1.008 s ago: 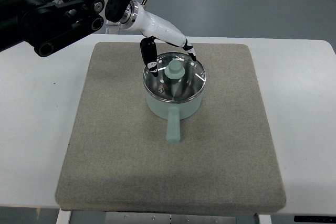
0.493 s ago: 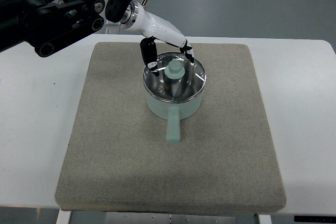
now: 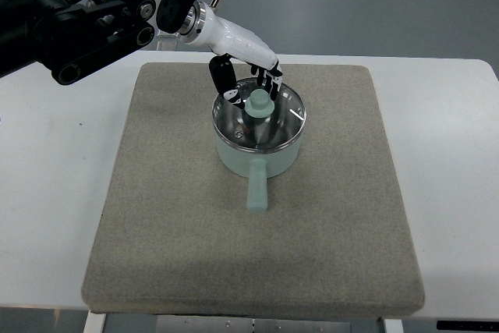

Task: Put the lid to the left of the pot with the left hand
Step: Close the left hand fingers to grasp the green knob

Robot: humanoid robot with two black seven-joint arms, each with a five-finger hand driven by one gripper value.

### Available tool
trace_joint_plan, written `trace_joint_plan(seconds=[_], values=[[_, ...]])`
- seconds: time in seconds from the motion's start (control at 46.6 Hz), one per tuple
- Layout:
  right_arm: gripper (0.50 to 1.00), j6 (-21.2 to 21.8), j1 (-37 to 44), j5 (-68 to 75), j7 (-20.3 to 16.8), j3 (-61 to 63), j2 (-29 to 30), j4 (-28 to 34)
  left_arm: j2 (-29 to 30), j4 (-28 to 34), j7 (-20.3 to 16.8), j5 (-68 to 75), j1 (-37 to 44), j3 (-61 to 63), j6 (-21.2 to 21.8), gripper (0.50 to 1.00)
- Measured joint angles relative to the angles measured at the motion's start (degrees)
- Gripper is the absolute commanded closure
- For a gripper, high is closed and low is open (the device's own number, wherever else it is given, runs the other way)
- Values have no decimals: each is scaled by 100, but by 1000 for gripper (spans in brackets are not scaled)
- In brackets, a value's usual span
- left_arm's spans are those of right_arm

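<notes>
Pot [image 3: 258, 150] on a mat [image 3: 156, 216] on the desk [image 3: 47, 193], directly below the left robot hand [image 3: 248, 83]. Lid [image 3: 260, 118] seated on the pot, knob [image 3: 260, 101] just beneath the fingertips. Pot handle [image 3: 256, 191] pointing away from the hand, toward the near edge.

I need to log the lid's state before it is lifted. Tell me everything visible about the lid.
The lid is round clear glass with a metal rim and a pale green knob at its centre. It sits flat on the pale green pot, closing it. The left hand reaches over its far edge, fingers near the knob; contact is unclear.
</notes>
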Motion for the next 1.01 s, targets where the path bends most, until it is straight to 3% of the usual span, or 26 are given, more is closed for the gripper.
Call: trace_joint_plan(seconds=[0.172, 0.515, 0.708, 0.772, 0.793, 0.858, 1.008], values=[[579, 0, 0, 0, 0, -2, 0, 0, -9, -2, 0, 0, -2, -57, 20, 870], [579, 0, 0, 0, 0, -4, 0, 0, 7, -77, -29, 162, -4, -34, 139, 857], [579, 0, 0, 0, 0, -2, 0, 0, 14, -197, -449, 697, -13, -17, 119, 705], [579, 0, 0, 0, 0, -1, 0, 0, 12, -199, -479, 716, -12, -34, 119, 562], [579, 0, 0, 0, 0, 0, 0, 0, 11, -201, -483, 716, -12, -45, 118, 542], [579, 0, 0, 0, 0, 0, 0, 0, 8, -195, -488, 703, -9, -69, 123, 510], [577, 0, 0, 0, 0, -1, 0, 0, 26, -169, -476, 686, 4, -74, 125, 508]])
